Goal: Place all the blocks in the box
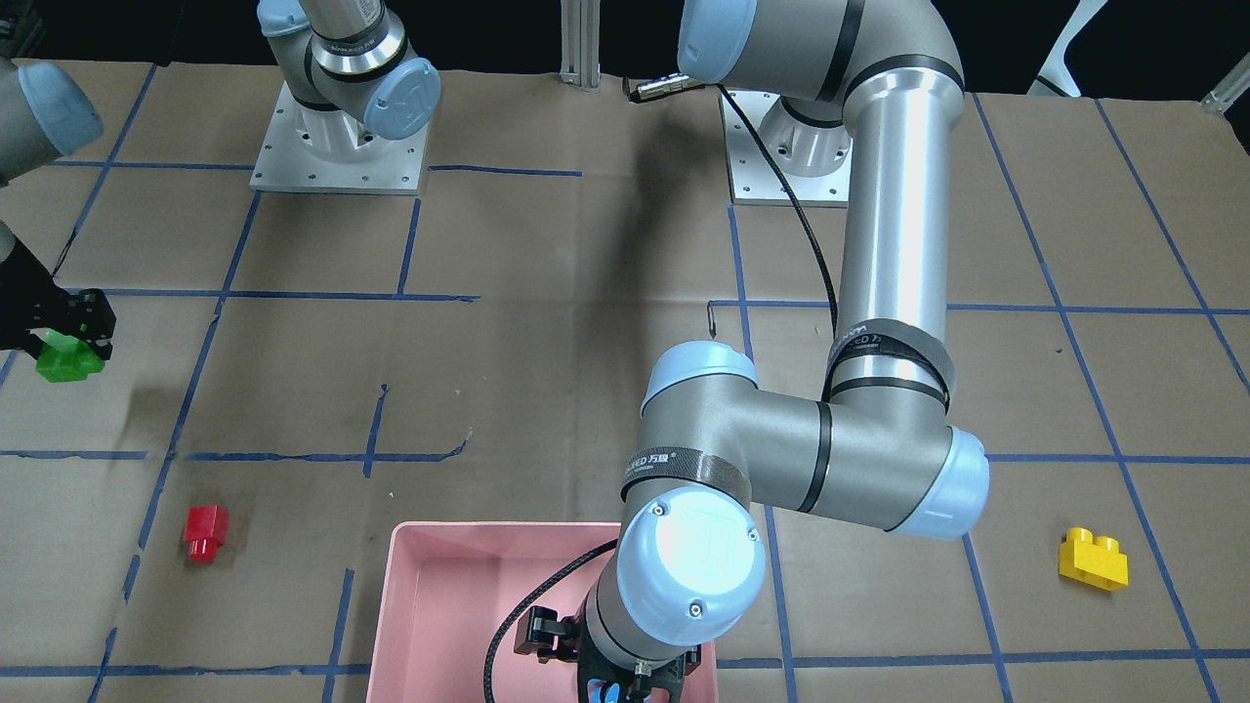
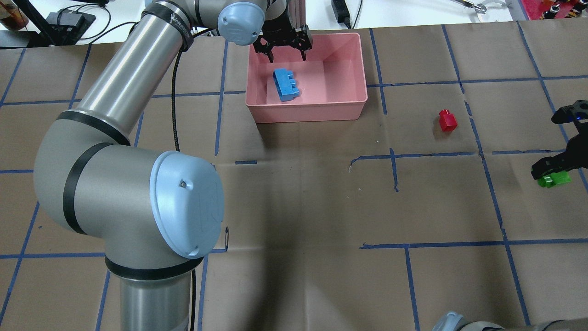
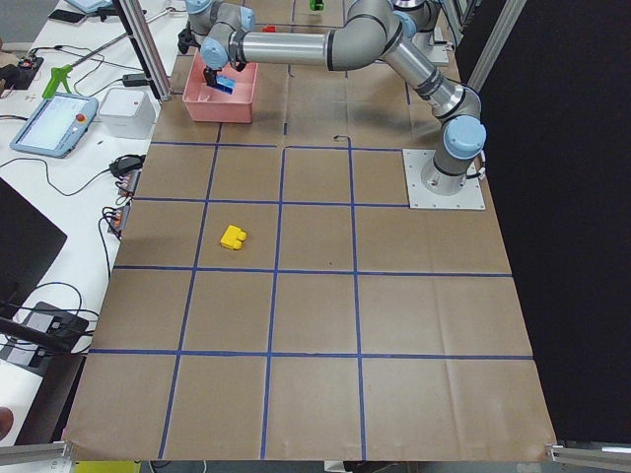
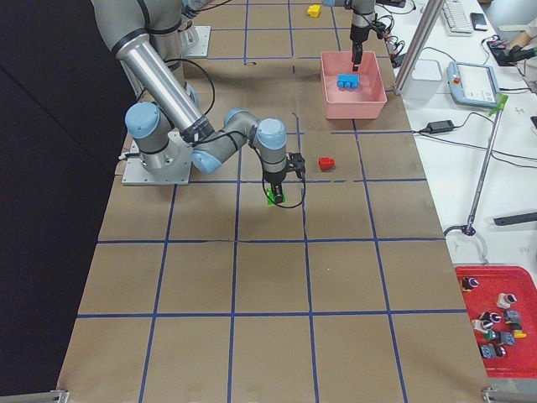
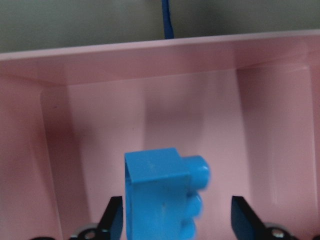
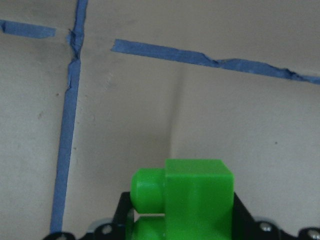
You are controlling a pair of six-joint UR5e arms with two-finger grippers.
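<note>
The light-blue brick (image 2: 285, 85) lies inside the pink box (image 2: 349, 64), near its left wall. My left gripper (image 2: 285, 54) hangs open just above it. In the left wrist view the blue brick (image 5: 162, 195) sits between the spread fingers (image 5: 112, 220). My right gripper (image 2: 551, 169) is shut on the green brick (image 2: 556, 179), low over the table at the far right; the brick shows at the bottom middle of the right wrist view (image 6: 192, 197). The red brick (image 2: 447, 120) stands on the table right of the box. The yellow brick (image 1: 1094, 558) lies on the robot's left side.
Brown paper with a blue tape grid covers the table (image 2: 321, 207). My left arm's elbow (image 2: 138, 197) looms over the near left of the table. Both arm bases (image 1: 337, 146) stand at the robot's edge. Operator gear lies on a side bench (image 4: 478, 75).
</note>
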